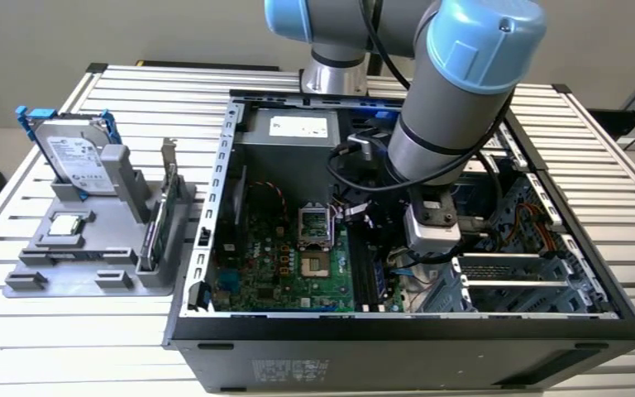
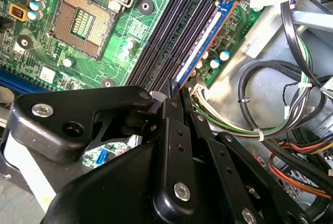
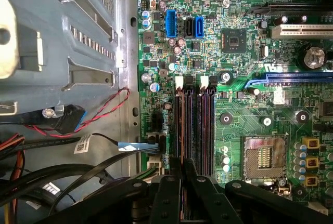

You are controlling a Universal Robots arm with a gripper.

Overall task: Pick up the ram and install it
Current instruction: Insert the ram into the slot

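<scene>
**Ram at the slot, seating step in hand**

The gripper (image 2: 175, 84) is seen low inside the computer case (image 1: 406, 331), right of centre in the exterior view, over the memory slots (image 3: 200, 125) of the motherboard (image 1: 284, 273). The fingers are drawn nearly together and appear to pinch the near end of the ram (image 2: 205, 39). The ram is stood on edge along the outermost slot, the one nearest the board's edge and the cable bundle (image 2: 270, 109), and in the first wrist view its thin edge (image 3: 180, 125) runs beside the empty black slots. Full seating cannot be told.

For a clean seat:
- Stick to be kept parallel to the slot and upright, no tilt.
- Push to be made straight down, and both ends to be watched because the grip sits at one end.
- White end clips (image 3: 179, 82) to be checked.
- Cables to be kept out from under the fingers.
</scene>
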